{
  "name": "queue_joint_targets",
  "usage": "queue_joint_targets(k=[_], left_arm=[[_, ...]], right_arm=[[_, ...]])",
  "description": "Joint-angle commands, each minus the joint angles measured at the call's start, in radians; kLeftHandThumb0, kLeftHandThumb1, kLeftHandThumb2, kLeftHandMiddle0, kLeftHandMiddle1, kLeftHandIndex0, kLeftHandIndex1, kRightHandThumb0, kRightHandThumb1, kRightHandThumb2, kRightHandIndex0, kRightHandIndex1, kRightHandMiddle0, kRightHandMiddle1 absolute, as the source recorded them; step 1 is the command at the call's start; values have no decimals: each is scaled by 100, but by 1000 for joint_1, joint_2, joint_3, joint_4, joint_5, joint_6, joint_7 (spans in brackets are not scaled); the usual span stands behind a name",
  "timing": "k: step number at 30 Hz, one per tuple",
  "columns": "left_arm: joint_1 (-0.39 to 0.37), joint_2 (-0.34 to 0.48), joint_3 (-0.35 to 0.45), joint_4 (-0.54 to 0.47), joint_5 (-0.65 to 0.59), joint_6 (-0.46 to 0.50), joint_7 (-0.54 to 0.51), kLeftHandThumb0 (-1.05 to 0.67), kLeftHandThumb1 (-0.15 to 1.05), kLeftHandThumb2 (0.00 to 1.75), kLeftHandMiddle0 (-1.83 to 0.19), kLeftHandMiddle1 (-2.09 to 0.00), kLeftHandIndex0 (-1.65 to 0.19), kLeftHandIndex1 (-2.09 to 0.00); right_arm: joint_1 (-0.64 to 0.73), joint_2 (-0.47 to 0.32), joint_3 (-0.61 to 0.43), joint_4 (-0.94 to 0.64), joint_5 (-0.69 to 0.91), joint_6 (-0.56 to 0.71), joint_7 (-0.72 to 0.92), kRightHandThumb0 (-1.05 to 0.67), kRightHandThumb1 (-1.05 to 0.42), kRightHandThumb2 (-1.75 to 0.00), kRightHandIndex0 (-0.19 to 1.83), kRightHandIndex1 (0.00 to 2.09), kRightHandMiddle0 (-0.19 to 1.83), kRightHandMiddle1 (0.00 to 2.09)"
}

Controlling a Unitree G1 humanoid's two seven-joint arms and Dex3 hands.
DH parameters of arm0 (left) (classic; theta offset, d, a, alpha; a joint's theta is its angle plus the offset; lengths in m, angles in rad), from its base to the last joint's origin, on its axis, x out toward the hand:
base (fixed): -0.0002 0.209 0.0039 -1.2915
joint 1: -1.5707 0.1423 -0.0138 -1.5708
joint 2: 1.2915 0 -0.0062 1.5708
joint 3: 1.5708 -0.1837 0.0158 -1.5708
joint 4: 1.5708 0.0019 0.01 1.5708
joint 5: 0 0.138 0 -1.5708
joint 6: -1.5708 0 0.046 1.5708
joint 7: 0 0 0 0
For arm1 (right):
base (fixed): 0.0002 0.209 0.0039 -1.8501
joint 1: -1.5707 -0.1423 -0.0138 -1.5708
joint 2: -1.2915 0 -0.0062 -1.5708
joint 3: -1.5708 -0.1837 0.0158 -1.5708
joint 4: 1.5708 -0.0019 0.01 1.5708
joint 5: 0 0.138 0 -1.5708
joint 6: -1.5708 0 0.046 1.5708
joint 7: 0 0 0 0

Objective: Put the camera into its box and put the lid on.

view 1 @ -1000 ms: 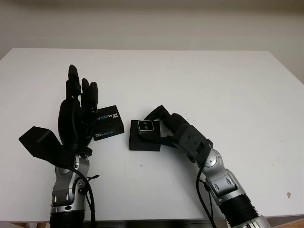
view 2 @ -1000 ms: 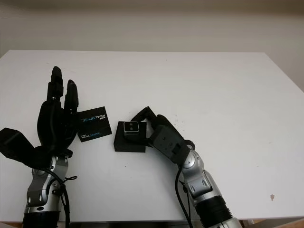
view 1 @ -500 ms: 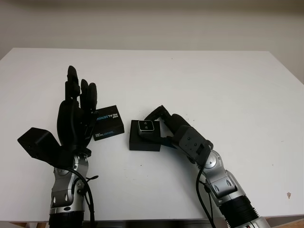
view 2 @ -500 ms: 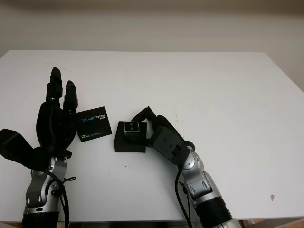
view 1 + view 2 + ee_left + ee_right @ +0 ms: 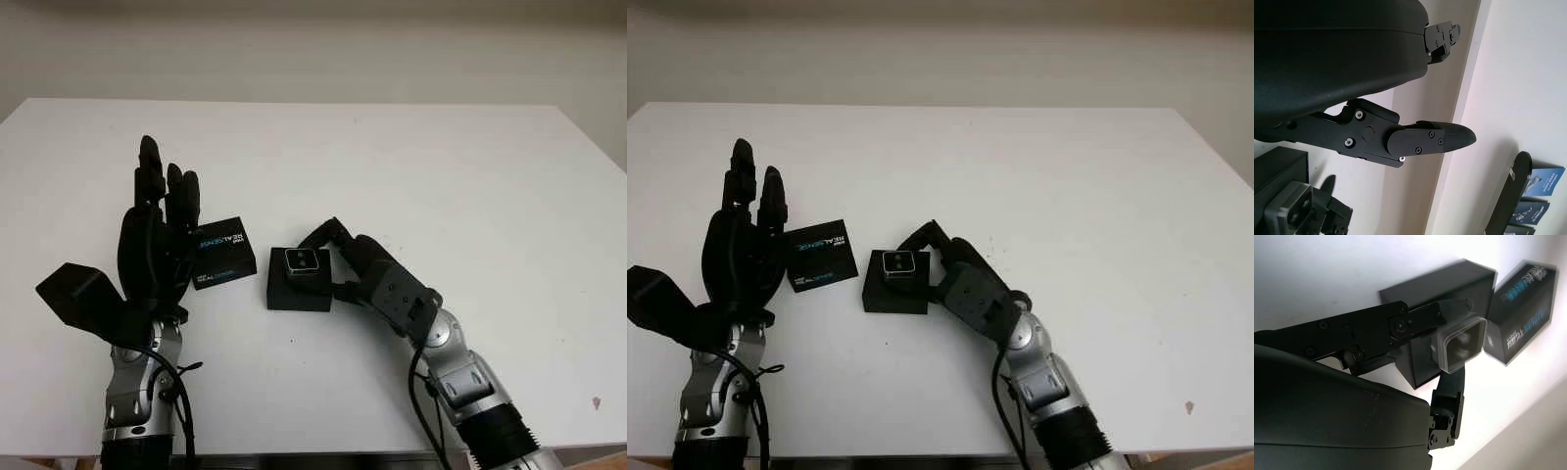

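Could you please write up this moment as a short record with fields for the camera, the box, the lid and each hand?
camera: small grey camera, held over the top of the box
box: black box standing on the white table, lid off
lid: black printed lid lying on the table, beside the box on the left hand's side
right hand: right hand closed on the camera, at the box
left hand: left hand open, raised next to the lid, holding nothing
task state: camera not yet released, lid not yet on
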Motion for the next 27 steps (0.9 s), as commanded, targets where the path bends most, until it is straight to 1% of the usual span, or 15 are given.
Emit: queue_joint_targets(k=[1,4,6,11,18,21,23,27], left_arm=[[4,12,1,-21,-4,3,-6,-53,105,39,14,-6,18,-5],[3,9,1,-21,-3,4,-1,-52,105,40,14,-6,18,-5],[1,7,0,-17,-1,0,-2,-53,105,39,14,-6,17,-5],[1,13,2,-15,-8,1,-19,-54,105,38,15,-5,19,-5],[-1,9,2,-18,5,1,-8,-53,105,40,14,-6,17,-6],[-1,8,1,-26,0,11,-3,-53,105,38,14,-6,17,-6],[-3,7,3,-25,-6,11,-7,-53,105,39,14,-5,18,-5],[-4,13,4,-27,5,12,2,-54,105,39,14,-6,17,-5]], right_arm=[[-27,-55,-4,-44,-33,5,20,-61,-91,-5,-1,6,3,46],[-55,-90,-21,-109,-49,27,57,-61,-88,-5,0,6,11,29],[-64,-103,-28,-145,-54,45,76,-61,-87,-5,1,6,14,23],[-59,-122,-47,-199,-33,51,113,-61,-86,-5,1,6,18,19],[-56,-128,-50,-199,-25,31,113,-60,-87,-5,1,5,20,15],[-58,-118,-65,-187,-12,9,87,-61,-87,-6,1,6,21,14],[-58,-92,-90,-171,20,-12,48,-60,-89,-6,6,8,25,15],[-63,-39,-148,-122,103,-37,-16,-58,-99,-9,13,11,28,16]])
